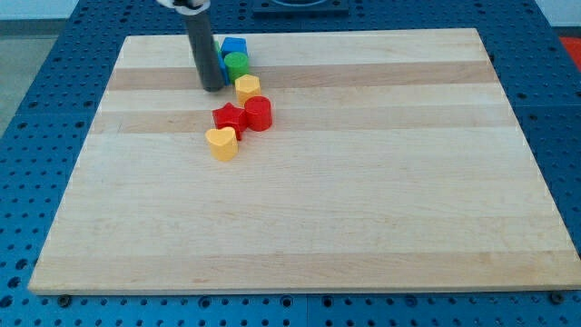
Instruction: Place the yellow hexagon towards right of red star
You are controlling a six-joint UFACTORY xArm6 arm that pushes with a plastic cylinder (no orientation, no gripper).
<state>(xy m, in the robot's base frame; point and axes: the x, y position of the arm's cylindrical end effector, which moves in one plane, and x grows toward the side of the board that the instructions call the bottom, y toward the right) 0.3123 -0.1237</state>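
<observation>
Item: small yellow hexagon block [247,87] on the pale wooden counter [363,200], just above the red star block [230,117] and the red cylinder block [259,113]. My tool is a bare dark rod holding nothing; my tip [213,88] sits just to the view's left of the hexagon. The star's right side is taken by the cylinder, so I judge the hexagon must travel right, then down.
</observation>
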